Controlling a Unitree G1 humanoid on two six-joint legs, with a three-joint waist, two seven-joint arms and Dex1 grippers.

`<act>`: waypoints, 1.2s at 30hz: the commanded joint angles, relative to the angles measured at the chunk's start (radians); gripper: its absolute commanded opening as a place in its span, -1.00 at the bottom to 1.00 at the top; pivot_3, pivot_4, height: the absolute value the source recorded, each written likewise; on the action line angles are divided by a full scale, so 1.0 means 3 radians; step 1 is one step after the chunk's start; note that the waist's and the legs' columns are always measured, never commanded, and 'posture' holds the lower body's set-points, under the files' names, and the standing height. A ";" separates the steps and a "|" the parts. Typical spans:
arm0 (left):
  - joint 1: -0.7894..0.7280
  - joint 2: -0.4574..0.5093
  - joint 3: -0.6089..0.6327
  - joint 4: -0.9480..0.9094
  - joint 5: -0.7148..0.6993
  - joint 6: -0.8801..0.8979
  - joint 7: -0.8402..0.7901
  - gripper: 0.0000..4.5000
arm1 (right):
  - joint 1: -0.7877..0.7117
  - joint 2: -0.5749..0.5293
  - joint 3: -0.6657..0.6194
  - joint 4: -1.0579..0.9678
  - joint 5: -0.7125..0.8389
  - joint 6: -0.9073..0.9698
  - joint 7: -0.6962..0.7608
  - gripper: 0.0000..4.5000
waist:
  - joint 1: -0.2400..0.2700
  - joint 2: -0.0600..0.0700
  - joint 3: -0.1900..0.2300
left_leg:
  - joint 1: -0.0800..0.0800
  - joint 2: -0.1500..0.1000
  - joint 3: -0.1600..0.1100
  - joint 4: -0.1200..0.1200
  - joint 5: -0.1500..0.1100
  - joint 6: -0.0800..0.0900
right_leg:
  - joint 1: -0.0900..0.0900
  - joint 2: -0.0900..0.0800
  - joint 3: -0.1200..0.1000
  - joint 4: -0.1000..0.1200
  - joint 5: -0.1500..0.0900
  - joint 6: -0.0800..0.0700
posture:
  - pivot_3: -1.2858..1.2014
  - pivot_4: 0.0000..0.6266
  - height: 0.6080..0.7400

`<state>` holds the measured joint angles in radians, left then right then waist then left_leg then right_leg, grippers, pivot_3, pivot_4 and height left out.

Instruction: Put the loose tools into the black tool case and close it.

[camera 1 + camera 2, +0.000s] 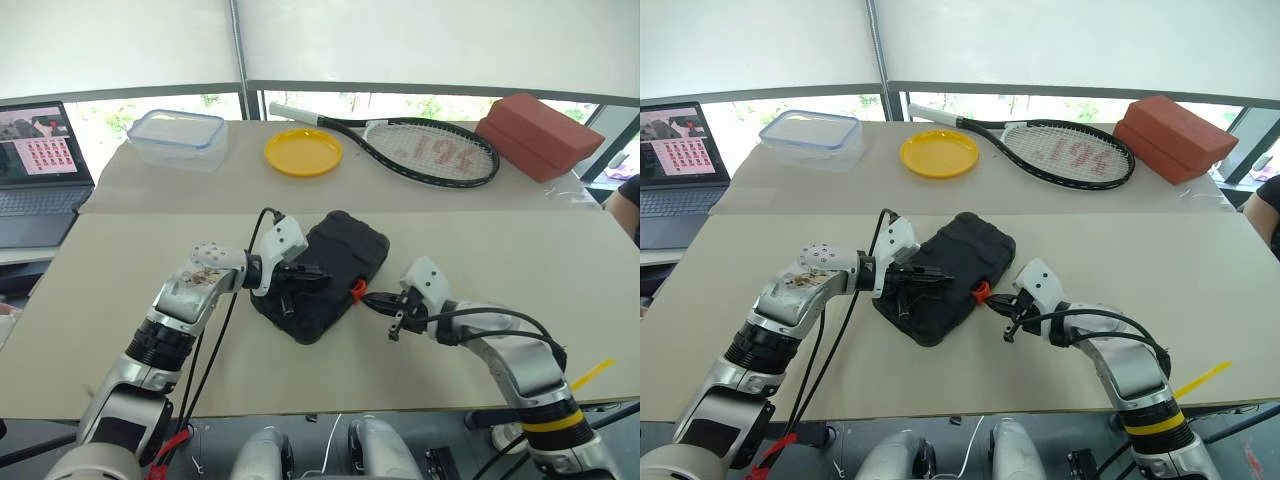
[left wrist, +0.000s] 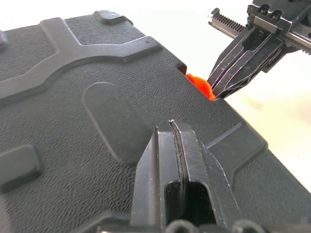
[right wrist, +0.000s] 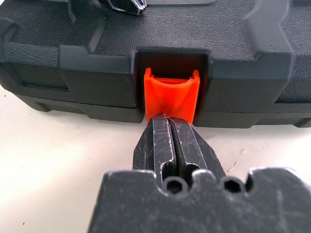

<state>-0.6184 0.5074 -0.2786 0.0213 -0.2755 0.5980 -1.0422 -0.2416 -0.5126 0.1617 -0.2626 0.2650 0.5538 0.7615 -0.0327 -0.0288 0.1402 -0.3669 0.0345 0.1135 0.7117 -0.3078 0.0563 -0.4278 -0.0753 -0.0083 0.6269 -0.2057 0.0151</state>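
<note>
black moulded plastic is sitting shut near the middle of the beige table (image 1: 500, 250): in the left eye view the black tool case (image 1: 335, 262) is lying closed, its orange latch (image 1: 358, 291) facing about four o'clock. the left gripper (image 1: 312, 272) is resting over the lid from nine o'clock, fingers pressed together, and the right gripper (image 1: 368, 299) is coming in from four o'clock, fingers together, its tip at the latch. on the far table, at about twelve o'clock from the case, a yellow plate (image 1: 303, 152) is lying between a clear lidded box (image 1: 180, 138) at eleven o'clock and a tennis racket (image 1: 425, 148) at one o'clock, with a red block (image 1: 540, 135) beyond it and a laptop (image 1: 40, 170) at ten o'clock. in the left wrist view the left gripper's closed fingers (image 2: 165, 160) are lying on the textured lid, and the right gripper's tip is touching the latch (image 2: 199, 86). in the right wrist view the right gripper (image 3: 169, 124), fingers together and holding nothing, is pressing against the lower edge of the upright latch (image 3: 172, 94) in its notch.
</note>
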 commanded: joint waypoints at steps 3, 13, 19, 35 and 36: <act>0.0107 0.0040 -0.0190 0.0136 0.0096 0.0205 -0.0046 -1.00 | -0.0155 0.0132 0.0079 0.0016 0.0043 -0.0020 0.0045 -0.97 | -0.0026 0.0000 0.0000 | 0.0002 0.0001 0.0000 -0.0002 0.0001 -0.0001 | 0.0000 0.0001 0.0000 0.0002 -0.0001 -0.0002 | 0.03 -0.52 1.00; 0.0119 -0.0027 -0.0174 0.0212 0.0139 0.0216 0.0096 -1.00 | -0.0335 0.0243 0.0088 0.0119 0.0040 0.0004 0.0045 -0.97 | -0.0023 0.0000 0.0000 | 0.0005 0.0000 0.0000 -0.0003 0.0001 -0.0002 | 0.0003 -0.0003 0.0000 0.0003 -0.0002 -0.0004 | 0.03 -0.52 1.00; 0.0236 0.0013 -0.0070 0.0147 0.0127 -0.0010 0.0111 -1.00 | -0.0197 0.0030 0.0060 -0.0021 0.0014 -0.0038 0.0177 -0.97 | -0.0021 0.0000 0.0000 | 0.0005 0.0000 -0.0001 -0.0003 0.0001 -0.0002 | 0.0003 -0.0003 0.0000 0.0002 -0.0002 -0.0004 | 0.03 -0.52 1.00; 0.2243 0.0720 0.1904 -0.0670 -0.0002 -0.1713 0.0120 0.89 | 0.0424 -0.0856 -0.0948 0.0751 0.0152 -0.1935 0.1213 0.57 | 0.0025 0.0004 0.0004 | -0.0026 0.0001 0.0009 -0.0014 -0.0005 -0.0001 | -0.0035 -0.0008 0.0003 -0.0010 -0.0003 -0.0004 | 0.03 -0.52 1.00; 0.2386 0.0753 0.1950 -0.0657 0.0054 -0.1808 0.0155 1.00 | 0.0405 -0.0871 -0.0961 0.0859 0.0148 -0.2049 0.1266 0.71 | 0.0035 0.0004 0.0006 | -0.0018 -0.0001 0.0014 -0.0023 -0.0007 0.0000 | -0.0033 -0.0010 0.0008 -0.0012 -0.0005 -0.0004 | 0.03 -0.52 1.00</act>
<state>0.0759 0.7248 0.2593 -0.1609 -0.2917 0.1357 -1.0054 -0.1001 -0.7673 -0.0902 -0.0395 0.2974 0.0507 1.0972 -0.0222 -0.0277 0.1420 -0.3712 0.0338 0.1182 0.7022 -0.3099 0.0567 -0.4370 -0.0791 -0.0063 0.6219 -0.2076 0.0142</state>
